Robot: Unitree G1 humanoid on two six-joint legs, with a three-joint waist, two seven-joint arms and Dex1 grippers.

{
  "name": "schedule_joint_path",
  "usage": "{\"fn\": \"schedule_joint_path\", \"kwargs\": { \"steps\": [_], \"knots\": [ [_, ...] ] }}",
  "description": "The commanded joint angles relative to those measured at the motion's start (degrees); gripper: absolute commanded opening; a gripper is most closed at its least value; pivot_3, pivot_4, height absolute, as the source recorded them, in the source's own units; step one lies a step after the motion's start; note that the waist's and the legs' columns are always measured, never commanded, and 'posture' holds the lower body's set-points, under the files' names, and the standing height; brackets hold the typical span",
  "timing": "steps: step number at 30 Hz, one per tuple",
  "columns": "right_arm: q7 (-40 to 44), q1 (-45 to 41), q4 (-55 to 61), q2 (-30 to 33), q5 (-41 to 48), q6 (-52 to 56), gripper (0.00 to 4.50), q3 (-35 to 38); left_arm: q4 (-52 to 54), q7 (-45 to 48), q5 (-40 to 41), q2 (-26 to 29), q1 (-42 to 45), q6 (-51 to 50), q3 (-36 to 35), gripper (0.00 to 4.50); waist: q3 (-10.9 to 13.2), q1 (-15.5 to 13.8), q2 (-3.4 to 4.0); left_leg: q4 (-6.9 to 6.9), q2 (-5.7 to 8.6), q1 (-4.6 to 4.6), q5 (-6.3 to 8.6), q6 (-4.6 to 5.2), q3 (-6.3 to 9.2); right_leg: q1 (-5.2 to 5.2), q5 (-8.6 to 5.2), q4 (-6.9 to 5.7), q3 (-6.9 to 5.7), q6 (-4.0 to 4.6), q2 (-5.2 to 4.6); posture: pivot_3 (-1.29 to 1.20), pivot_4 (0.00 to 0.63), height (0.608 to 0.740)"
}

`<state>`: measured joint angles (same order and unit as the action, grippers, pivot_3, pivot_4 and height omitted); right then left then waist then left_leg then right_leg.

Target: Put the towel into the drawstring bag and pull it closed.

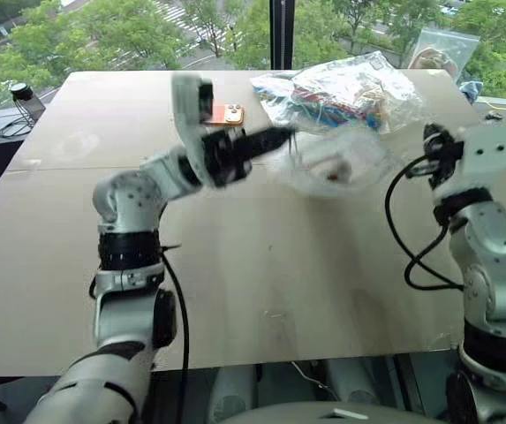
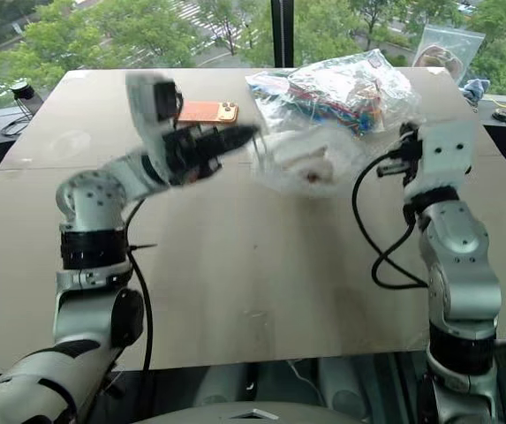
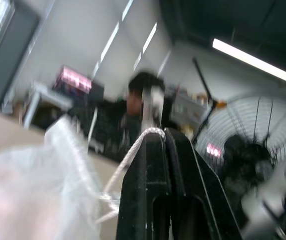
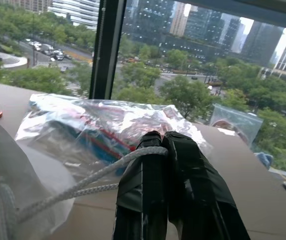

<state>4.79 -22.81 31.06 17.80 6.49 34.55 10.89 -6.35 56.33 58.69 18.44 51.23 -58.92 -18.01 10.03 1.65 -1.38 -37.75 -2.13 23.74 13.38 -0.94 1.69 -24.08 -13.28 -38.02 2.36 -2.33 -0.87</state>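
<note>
Black fingers of the right gripper (image 4: 165,142) are pressed together, pinching the white cord (image 4: 78,187) that loops over their tips and runs back to the drawstring bag (image 2: 301,159). Across from it, the left gripper (image 3: 157,135) is likewise clamped tight on its own stretch of cord, which trails down to the same pouch. That translucent white bag hangs between the two grippers above the brown table (image 1: 261,265), with the towel (image 2: 297,161) showing as a pale bundle inside it. Just behind the drawstring bag lies a clear plastic bag (image 1: 345,88) of colourful contents, and an orange phone (image 1: 226,113) lies beside that bag, behind the left gripper.
</note>
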Motion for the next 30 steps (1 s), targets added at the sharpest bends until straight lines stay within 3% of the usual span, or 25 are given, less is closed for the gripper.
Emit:
{"fn": "schedule_joint_path", "kwargs": {
  "steps": [1, 5, 12, 21, 30],
  "knots": [
    [-0.69, -3.39, -0.16, 0.88, -0.45, -2.16, 0.00, 1.53, 0.97, -10.46, 6.24, -2.50, 1.56, -0.71, -5.16, 0.04, 0.00, 0.10, 0.00, 0.00, 0.00, 0.01, 0.00, 0.00, 0.01, 0.00, 0.00, 0.02, 0.00, 0.00, 0.00, 0.00, 0.150, 0.740],
    [0.10, -5.22, -1.09, 2.04, -0.69, -2.99, 0.00, 1.32, 2.65, -16.76, 7.66, -4.02, 0.52, 1.20, -6.38, 0.04, 0.00, 0.38, 0.00, 0.08, 0.00, -0.02, 0.00, -0.01, 0.00, 0.00, 0.00, 0.00, 0.01, 0.02, 0.00, 0.00, 0.150, 0.740],
    [-4.22, -11.97, -4.98, 6.86, -4.19, -4.07, 0.00, 6.27, -1.76, -28.43, 9.97, -6.14, 8.73, 10.71, -12.27, 0.04, 0.00, 0.07, 0.00, 0.05, 0.04, 0.01, 0.00, -0.01, -0.01, -0.01, 0.01, 0.01, -0.01, 0.01, -0.03, 0.00, 0.150, 0.740],
    [-5.33, -22.86, -2.94, 12.71, -4.04, 1.36, 0.00, 9.40, -9.65, -39.01, 13.58, -3.41, 15.44, 19.75, -20.42, 0.04, 0.01, 0.39, 0.00, 0.20, 0.03, -0.02, 0.00, -0.01, -0.07, -0.04, 0.01, 0.08, 0.05, 0.02, -0.02, 0.00, 0.150, 0.740],
    [-11.89, -17.77, -2.43, 14.39, -9.52, 5.39, 0.00, 18.58, -13.39, -54.80, 10.85, -2.52, 11.90, 31.57, -25.43, 0.04, 0.00, -1.12, -0.01, 0.21, 0.05, 0.02, -0.01, -0.02, -0.09, -0.05, 0.01, 0.11, 0.04, 0.01, -0.08, 0.00, 0.150, 0.740]
  ]
}}
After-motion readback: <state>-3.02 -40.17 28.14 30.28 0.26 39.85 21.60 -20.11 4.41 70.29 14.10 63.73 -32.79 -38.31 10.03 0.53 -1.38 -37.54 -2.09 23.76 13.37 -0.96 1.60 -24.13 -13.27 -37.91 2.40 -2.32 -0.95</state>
